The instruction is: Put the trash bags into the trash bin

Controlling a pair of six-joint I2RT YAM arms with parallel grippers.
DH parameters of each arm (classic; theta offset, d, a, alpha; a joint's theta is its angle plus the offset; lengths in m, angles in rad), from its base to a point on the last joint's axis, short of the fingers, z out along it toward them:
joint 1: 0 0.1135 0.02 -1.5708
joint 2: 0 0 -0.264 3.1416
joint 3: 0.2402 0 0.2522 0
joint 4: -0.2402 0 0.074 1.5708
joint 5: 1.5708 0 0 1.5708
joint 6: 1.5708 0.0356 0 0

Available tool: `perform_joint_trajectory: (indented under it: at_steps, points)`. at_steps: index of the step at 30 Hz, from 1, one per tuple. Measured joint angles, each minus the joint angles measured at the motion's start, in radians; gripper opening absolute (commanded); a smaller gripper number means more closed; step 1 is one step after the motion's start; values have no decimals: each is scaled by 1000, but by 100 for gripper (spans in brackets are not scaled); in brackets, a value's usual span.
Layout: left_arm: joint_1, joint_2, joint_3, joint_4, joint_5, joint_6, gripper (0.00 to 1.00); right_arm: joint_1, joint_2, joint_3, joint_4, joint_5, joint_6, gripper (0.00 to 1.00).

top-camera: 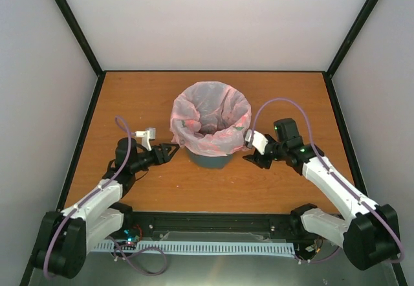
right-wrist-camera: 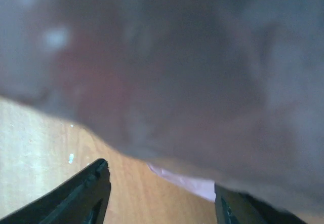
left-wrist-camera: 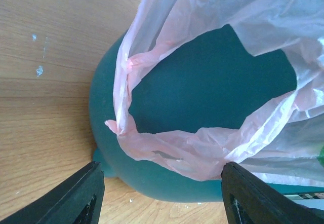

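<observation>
The wooden tabletop [top-camera: 129, 98] carries the teal trash bin [top-camera: 210, 160] standing upright near its middle, between the 2 arms. The pink trash bag [top-camera: 184, 121] sits inside the bin, its mouth open and its crinkled edge folded out over the rim all round, so that only the lower part of the bin's wall shows from above. In the left wrist view the bag's hem [left-wrist-camera: 167, 150] hangs in loose loops down the teal wall [left-wrist-camera: 212, 82]. The left fingers [top-camera: 169, 149] stand spread just beside the bin's left side, pinching nothing; the left wrist view shows 1 dark finger [left-wrist-camera: 76, 198] on each side, apart from the plastic. The right fingers [top-camera: 253, 160] are spread too, close to the bin's right side, empty, with blurred pink plastic [right-wrist-camera: 167, 72] filling most of that wrist's view.
</observation>
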Motion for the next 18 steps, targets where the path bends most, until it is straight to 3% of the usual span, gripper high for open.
perform_joint_trajectory:
  at_steps: [3,6,7,9,11,18]
  points:
    - [0,66,-23,111,25,-28,59,29,31,-29,92,31,0,29]
    - [0,140,-42,219,44,-56,39,39,24,-82,196,62,10,6]
    - [0,156,-45,242,47,-66,32,39,16,-102,227,69,9,3]
    - [-2,183,-50,292,57,-74,11,42,0,-134,273,81,-1,3]
    - [-3,192,-52,324,58,-83,1,42,-1,-149,301,91,-17,3]
    - [-8,192,-65,328,20,-68,1,42,40,-211,382,156,-125,3]
